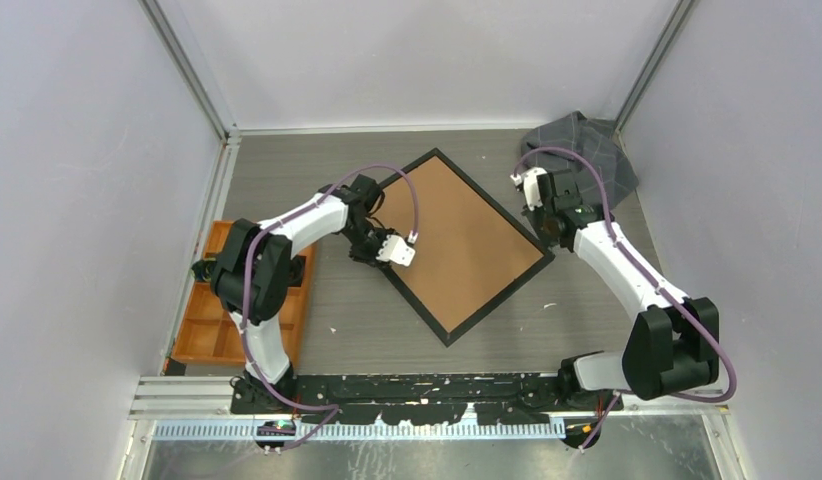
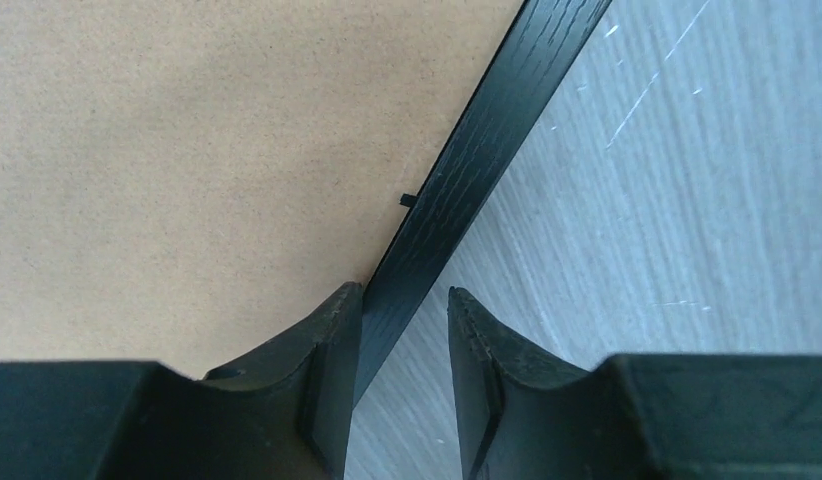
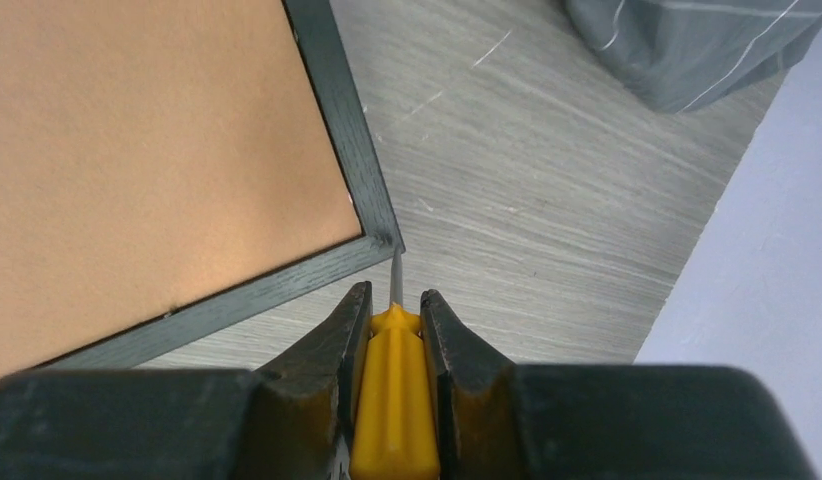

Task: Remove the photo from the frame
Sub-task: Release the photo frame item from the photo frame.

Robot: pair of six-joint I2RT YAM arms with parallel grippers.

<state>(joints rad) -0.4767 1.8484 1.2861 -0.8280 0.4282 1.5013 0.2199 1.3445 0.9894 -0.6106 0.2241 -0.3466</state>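
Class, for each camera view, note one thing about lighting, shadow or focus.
Top view: even, soft light, only faint shadows. Left wrist view: thin black wooden frame border sharp, grain visible; dark gripper fingers underlit. Right wrist view: yellow tool handle bright, without glare.

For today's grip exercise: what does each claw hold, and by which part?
Right claw grips a yellow screwdriver by its handle. Left claw straddles the black edge of the frame, not clamped.
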